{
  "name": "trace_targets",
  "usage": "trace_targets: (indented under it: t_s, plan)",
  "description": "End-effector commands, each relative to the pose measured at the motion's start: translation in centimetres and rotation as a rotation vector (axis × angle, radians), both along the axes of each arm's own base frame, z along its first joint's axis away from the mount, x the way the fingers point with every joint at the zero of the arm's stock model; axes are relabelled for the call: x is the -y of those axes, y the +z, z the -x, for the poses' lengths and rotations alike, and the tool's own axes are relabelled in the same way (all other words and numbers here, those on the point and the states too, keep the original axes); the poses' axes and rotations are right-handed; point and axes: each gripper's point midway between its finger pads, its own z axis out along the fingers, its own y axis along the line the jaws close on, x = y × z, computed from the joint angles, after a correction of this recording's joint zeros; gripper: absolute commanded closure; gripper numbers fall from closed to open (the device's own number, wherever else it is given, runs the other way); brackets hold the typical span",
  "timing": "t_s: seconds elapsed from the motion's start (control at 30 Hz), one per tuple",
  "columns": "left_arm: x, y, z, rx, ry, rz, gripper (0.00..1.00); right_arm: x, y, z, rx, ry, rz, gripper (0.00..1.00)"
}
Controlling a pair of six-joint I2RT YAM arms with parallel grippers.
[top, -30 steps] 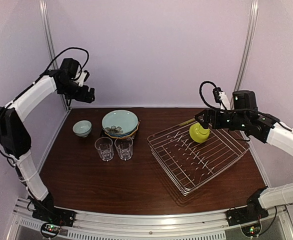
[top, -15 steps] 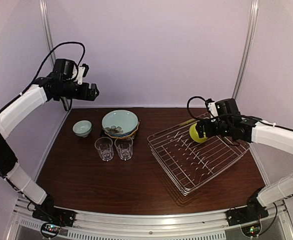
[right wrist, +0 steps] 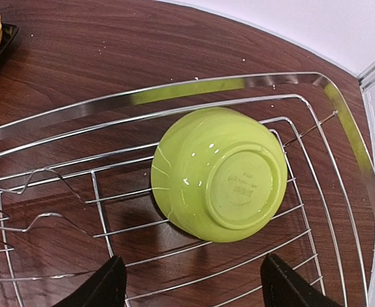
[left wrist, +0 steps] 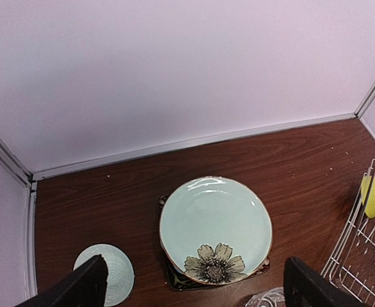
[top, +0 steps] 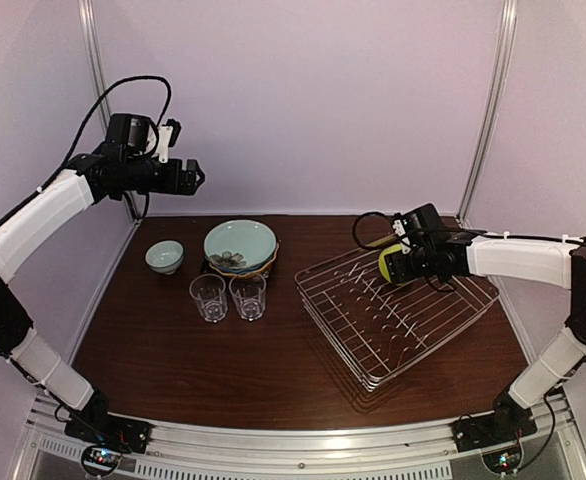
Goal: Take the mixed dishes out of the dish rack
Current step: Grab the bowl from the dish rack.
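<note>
Right end effector (right wrist: pixel 194 284) spread wide, empty, above yellow-green glazed bowl (right wrist: pixel 219 174). Bowl tipped foot-up in silver wire dish rack (top: pixel 423 325), far right corner of table (right wrist: pixel 79 57); probably lining up grab. Left end effector (left wrist: pixel 194 288) released, high over pale teal flower plate (left wrist: pixel 214 220), far left, clear of action.

Note that the right gripper (top: pixel 400 263) now sits lower and farther left than before, close over the yellow-green bowl (right wrist: pixel 219 173) in the dish rack (top: pixel 418 345). The left gripper (top: pixel 194 178) now extends slightly farther right.
</note>
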Motion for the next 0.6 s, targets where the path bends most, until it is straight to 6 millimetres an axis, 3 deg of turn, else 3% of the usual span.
trace_targets:
  t_s: [0.0, 0.33, 0.57]
  plan:
    - [0.0, -0.1, -0.6, 0.016, 0.021, 0.017, 0.03, -0.2, -0.8, -0.5, -0.021, 0.002, 0.041, 0.31]
    - [-0.2, -0.1, -0.6, 0.017, 0.03, 0.019, 0.03, -0.2, -2.6, -2.1, -0.048, -0.015, 0.111, 0.36]
    - [-0.3, -0.1, -0.7, 0.019, 0.041, 0.014, 0.03, 1.0, -3.7, -3.4, -0.065, -0.049, 0.172, 0.38]
